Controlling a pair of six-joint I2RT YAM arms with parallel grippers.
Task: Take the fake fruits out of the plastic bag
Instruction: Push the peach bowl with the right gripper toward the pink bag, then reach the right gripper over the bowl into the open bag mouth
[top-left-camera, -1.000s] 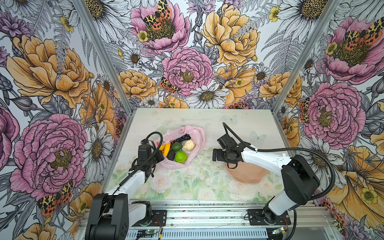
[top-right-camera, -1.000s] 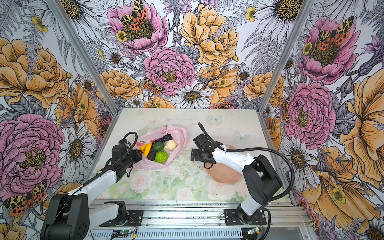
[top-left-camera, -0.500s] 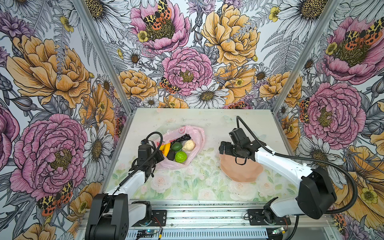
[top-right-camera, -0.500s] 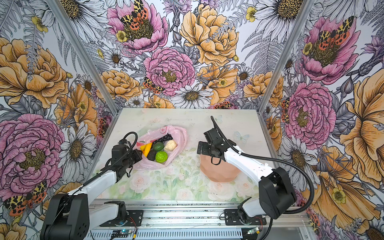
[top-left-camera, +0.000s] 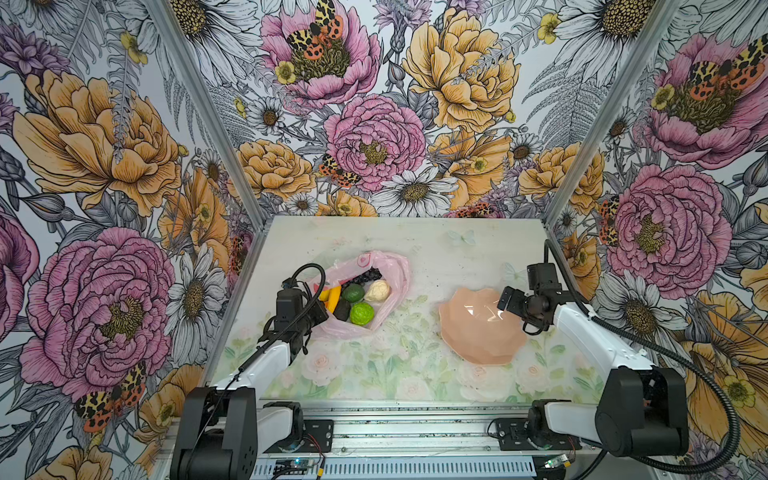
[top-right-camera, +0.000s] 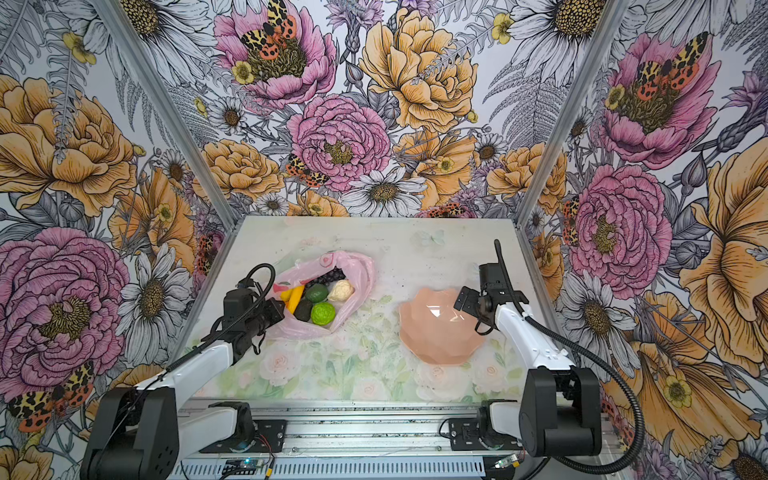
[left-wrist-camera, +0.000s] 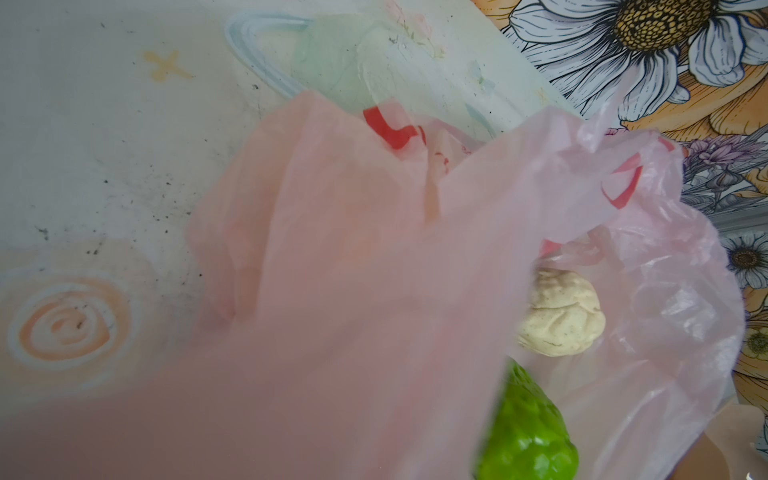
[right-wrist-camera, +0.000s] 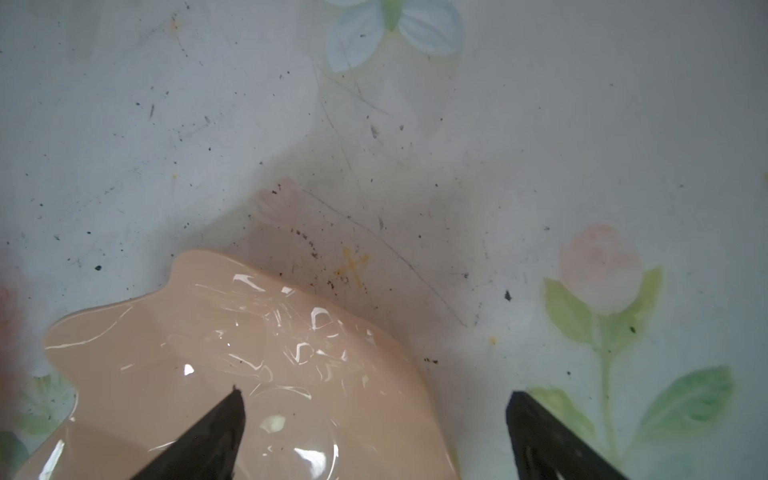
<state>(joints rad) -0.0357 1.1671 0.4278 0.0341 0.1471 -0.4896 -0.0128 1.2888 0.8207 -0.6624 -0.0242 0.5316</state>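
From my station, with twelve o'clock at the back wall, the thin translucent pink plastic carrier bag (top-left-camera: 390, 270) (top-right-camera: 358, 270) lies at about ten o'clock on the pale flower-printed table (top-left-camera: 374, 374), its mouth open upward.

All the small glossy fake fruits are inside it:
- the dark purple grape bunch (top-left-camera: 368, 275) at the bag's twelve
- the lumpy cream piece (top-left-camera: 377, 290) (left-wrist-camera: 561, 320) at two
- the bright green bumpy ball (top-left-camera: 362, 313) (top-right-camera: 323, 312) at five
- the dark avocado-like piece (top-left-camera: 343, 309) at seven
- the yellow banana (top-left-camera: 325, 294) with an orange piece (top-left-camera: 334, 297) at nine
- a darker green fruit (top-left-camera: 353, 292) in the middle

My left gripper (top-left-camera: 320, 309) (top-right-camera: 278, 311) meets the bag's rim at eight o'clock. It looks pinched narrow on the film, which drapes across the left wrist camera and hides the fingers.

The peach-coloured wavy-edged glossy dish (top-left-camera: 478, 332) (right-wrist-camera: 208, 353) sits at about four o'clock on the table, well apart from the bag.

My right gripper (top-left-camera: 505, 301) (right-wrist-camera: 374, 432) hovers at the dish's two o'clock rim. Its jaws are spread wide and hold nothing, with one finger over the dish and the other over bare table.
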